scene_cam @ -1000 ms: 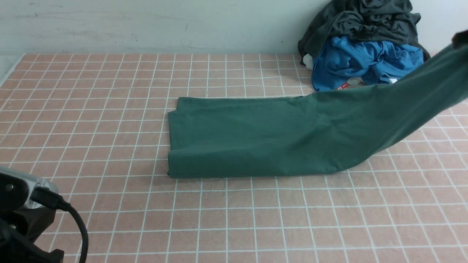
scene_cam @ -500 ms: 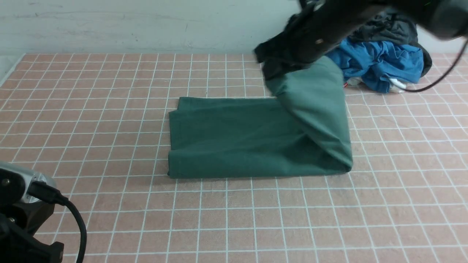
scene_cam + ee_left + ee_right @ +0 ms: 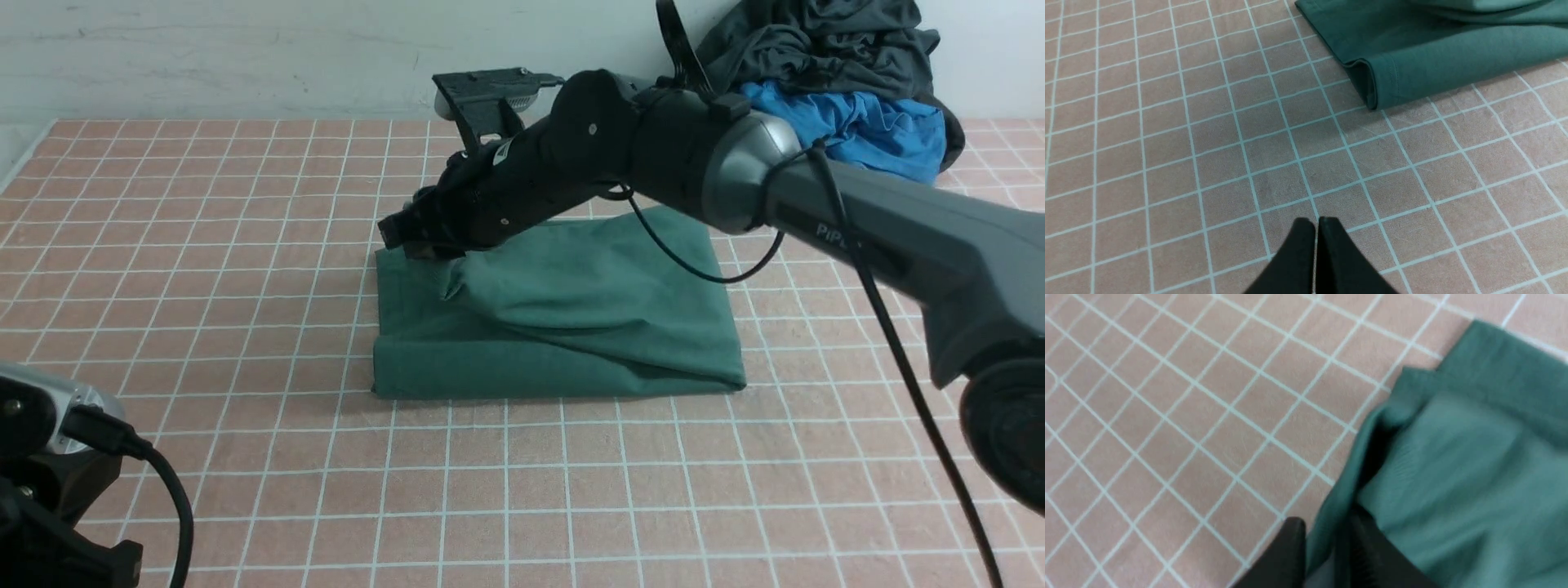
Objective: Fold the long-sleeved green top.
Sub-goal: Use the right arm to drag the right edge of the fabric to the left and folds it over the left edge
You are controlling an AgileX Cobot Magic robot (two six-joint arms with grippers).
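Pink-tiled counter [image 3: 245, 474] carries the green long-sleeved top [image 3: 571, 318] at its middle, right half doubled over the left. At its far-left corner the right pincer [image 3: 1327, 539] has the hem between part-spread jaws, though I cannot tell if they grip it. The left pincer [image 3: 1316, 222] hangs closed and empty over bare tiles. Best to open fully and lift straight up, so the top layer isn't dragged off its corner.

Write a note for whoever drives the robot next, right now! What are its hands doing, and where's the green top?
Left gripper: shut, empty, over bare table, apart from the top.
Right gripper: at the far left corner of the green top, with cloth between its jaws. Cannot tell if it is gripping or letting go.
Top: mid-table, doubled over into a rough rectangle, upper layer rumpled.
Done: the fold-over is brought across.
Left: probably free the cloth, pull the arm back, smooth the upper layer, square the edges.
Blue garment and dark grey garment: piled far right, not part of the job.
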